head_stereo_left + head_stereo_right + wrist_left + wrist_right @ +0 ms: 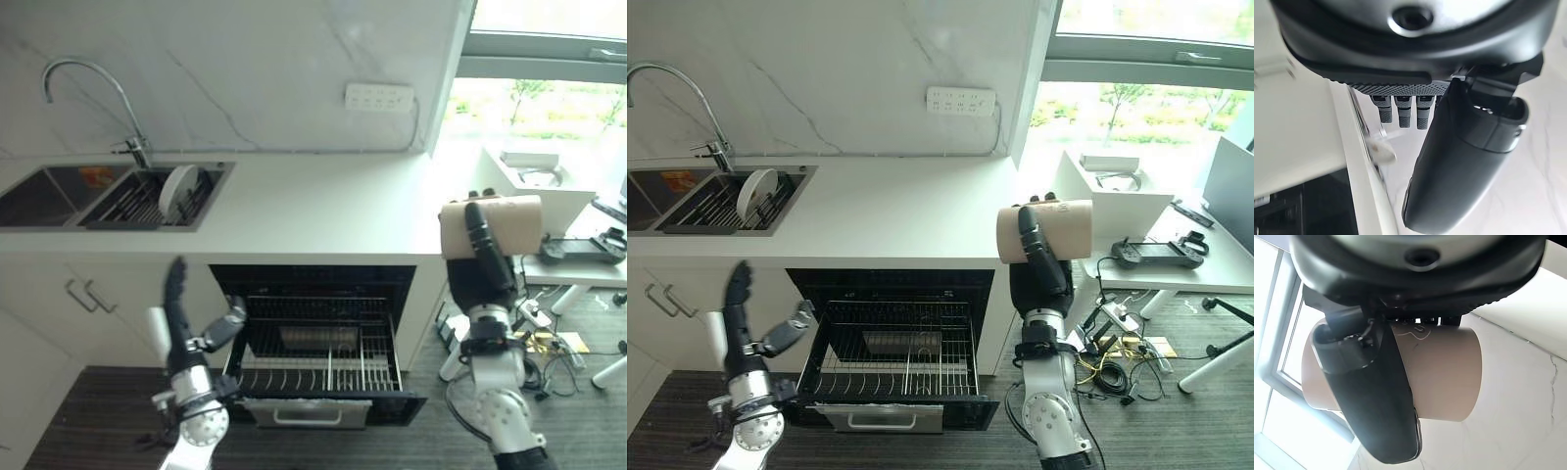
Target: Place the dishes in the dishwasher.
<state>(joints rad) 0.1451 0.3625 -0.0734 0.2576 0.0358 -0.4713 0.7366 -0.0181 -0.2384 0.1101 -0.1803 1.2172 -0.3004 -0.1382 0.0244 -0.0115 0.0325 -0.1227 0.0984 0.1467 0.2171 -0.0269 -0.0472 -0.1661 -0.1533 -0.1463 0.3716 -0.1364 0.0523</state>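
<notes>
My right hand [482, 262] is raised at the right end of the counter, shut on a beige cup [509, 223] that lies sideways in its grasp; the right wrist view shows the thumb across the cup [1444, 377]. Below the counter the dishwasher [323, 343] is open, its wire rack [318, 370] pulled out with no dishes inside. My left hand [181, 323] hovers open in front of the rack's left side, fingers straight, thumb [1459, 161] spread. A white plate [177, 186] stands on edge in the sink's drying rack [147, 201].
A sink [59, 191] with a curved faucet [93, 88] is at the counter's left. White cabinet doors with handles [83, 294] sit left of the dishwasher. A desk [568, 264] with clutter and cables stands to the right by the window.
</notes>
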